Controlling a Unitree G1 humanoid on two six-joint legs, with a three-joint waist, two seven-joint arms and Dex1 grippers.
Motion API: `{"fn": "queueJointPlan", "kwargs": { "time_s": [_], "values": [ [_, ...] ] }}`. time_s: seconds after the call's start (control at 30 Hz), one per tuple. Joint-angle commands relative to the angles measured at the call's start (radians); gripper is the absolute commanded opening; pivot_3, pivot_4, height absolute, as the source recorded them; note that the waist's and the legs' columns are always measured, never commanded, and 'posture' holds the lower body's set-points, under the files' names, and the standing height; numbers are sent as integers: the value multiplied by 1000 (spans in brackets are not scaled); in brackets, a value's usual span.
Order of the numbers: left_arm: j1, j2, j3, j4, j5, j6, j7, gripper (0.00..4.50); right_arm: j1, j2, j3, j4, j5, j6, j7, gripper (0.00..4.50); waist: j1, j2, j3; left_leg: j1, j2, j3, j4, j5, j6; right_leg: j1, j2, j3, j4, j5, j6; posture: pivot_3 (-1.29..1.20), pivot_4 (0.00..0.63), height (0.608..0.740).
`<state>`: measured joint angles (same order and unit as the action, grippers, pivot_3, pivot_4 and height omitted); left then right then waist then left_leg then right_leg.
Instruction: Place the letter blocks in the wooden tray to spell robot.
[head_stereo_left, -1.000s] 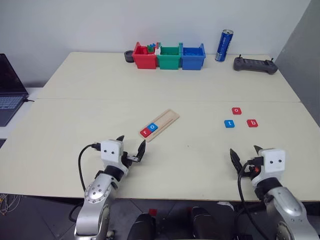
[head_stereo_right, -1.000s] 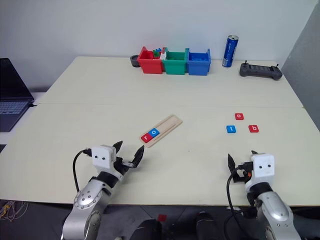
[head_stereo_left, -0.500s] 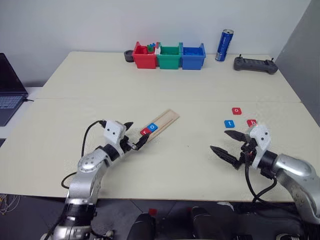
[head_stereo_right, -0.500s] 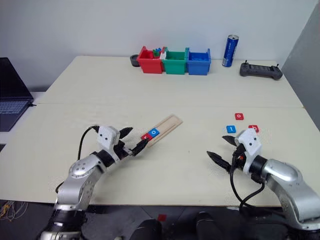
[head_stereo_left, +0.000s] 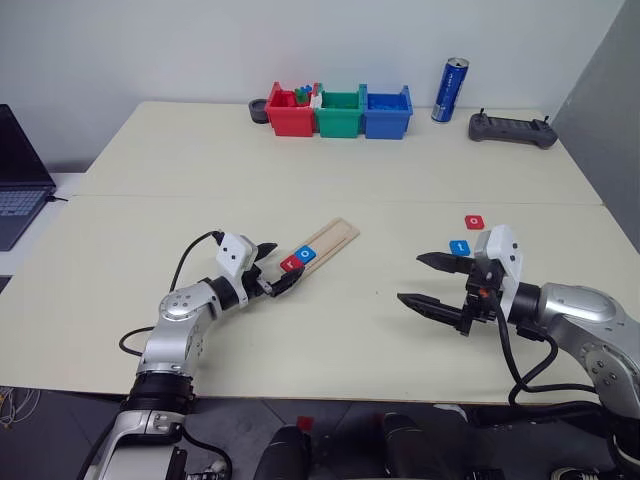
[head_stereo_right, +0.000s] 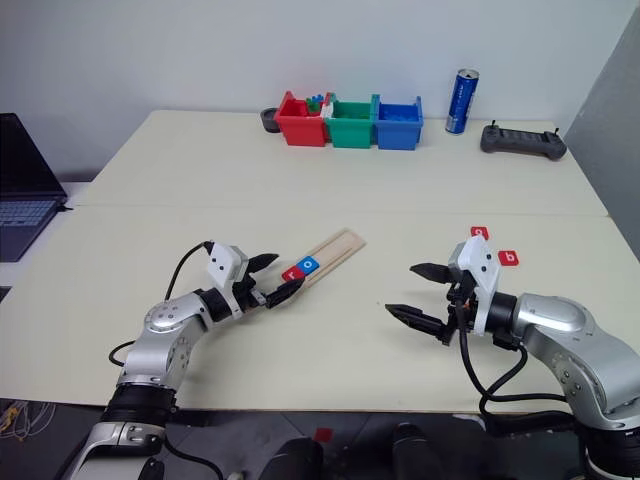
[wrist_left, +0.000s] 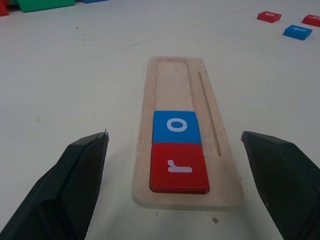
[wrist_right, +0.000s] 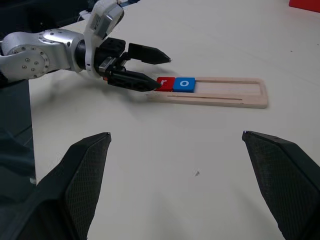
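Note:
The wooden tray (head_stereo_left: 340, 234) lies slanted at the table's middle. A red "r" block (head_stereo_left: 291, 264) and a blue "o" block (head_stereo_left: 306, 254) sit side by side at its near end, seen close in the left wrist view with the r (wrist_left: 179, 167) and o (wrist_left: 176, 126). My left gripper (head_stereo_left: 280, 263) is open, its fingertips on either side of the tray's near end. Loose on the right lie a red "o" block (head_stereo_left: 474, 222), a blue "t" block (head_stereo_left: 459, 246) and a red "b" block (head_stereo_right: 508, 258). Just in front of them my right gripper (head_stereo_left: 410, 278) is open and empty, pointing left.
Red (head_stereo_left: 289, 112), green (head_stereo_left: 338, 112) and blue (head_stereo_left: 386, 112) bins stand at the back, with a blue can (head_stereo_left: 448, 91) and a black controller (head_stereo_left: 510, 129) to their right. A laptop (head_stereo_left: 18, 180) sits off the left edge.
My left gripper has moved forward from the near edge to the tray's near end. My right gripper rose, swung to point left and now stands before the loose blocks.

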<state>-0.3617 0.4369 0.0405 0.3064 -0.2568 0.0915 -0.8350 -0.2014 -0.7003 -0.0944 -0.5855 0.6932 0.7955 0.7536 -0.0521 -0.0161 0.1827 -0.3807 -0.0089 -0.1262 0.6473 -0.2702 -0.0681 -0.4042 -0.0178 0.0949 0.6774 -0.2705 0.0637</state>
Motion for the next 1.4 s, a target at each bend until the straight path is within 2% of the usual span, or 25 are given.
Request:
{"fn": "queueJointPlan", "kwargs": {
  "time_s": [0.03, 0.53, 1.07, 1.1, 1.2, 1.4],
  "values": [
    [-25, -1, -9, 16, 10, -39, -15, 4500, -11, -7, -20, -51, 39, 12, -17, 4477, 1, 0, 0, 0, 0, 0, 0, 0, 0, 0, 0, 0, 0, 0, 0, 0, 150, 740],
    [-51, -17, -43, 108, 44, -97, -51, 4500, 25, -28, -30, -69, 41, 4, -44, 4477, 1, 0, 0, 0, 0, 0, 0, 0, 0, 0, 0, 0, 0, 0, 0, 0, 150, 740],
    [-59, -37, -44, 198, 84, -140, -22, 4500, 15, -28, -26, -69, 49, 3, -62, 4477, 3, 0, 0, 1, 0, 0, 0, 0, 0, 0, 0, 0, 1, 0, 0, 0, 150, 740],
    [-56, -38, -44, 197, 82, -139, -25, 4119, 11, -29, -27, -66, 47, 2, -62, 4500, 3, 0, 0, 1, 0, 0, 0, 0, 0, 0, 0, 0, 1, 0, 0, 0, 150, 740],
    [-54, -40, -42, 192, 78, -134, -29, 3371, -3, -29, -33, -57, 51, 5, -63, 4500, 3, 0, 0, 1, 0, 0, 0, 0, 0, 0, 0, 0, 1, 0, 0, 0, 150, 740],
    [-55, -33, -42, 187, 79, -139, -36, 3350, -7, -39, -29, -49, 42, 1, -51, 4500, 4, 0, 0, 1, 0, 0, 0, 0, 0, 0, 0, 0, 1, 0, 0, 0, 150, 740]
  ]
}}
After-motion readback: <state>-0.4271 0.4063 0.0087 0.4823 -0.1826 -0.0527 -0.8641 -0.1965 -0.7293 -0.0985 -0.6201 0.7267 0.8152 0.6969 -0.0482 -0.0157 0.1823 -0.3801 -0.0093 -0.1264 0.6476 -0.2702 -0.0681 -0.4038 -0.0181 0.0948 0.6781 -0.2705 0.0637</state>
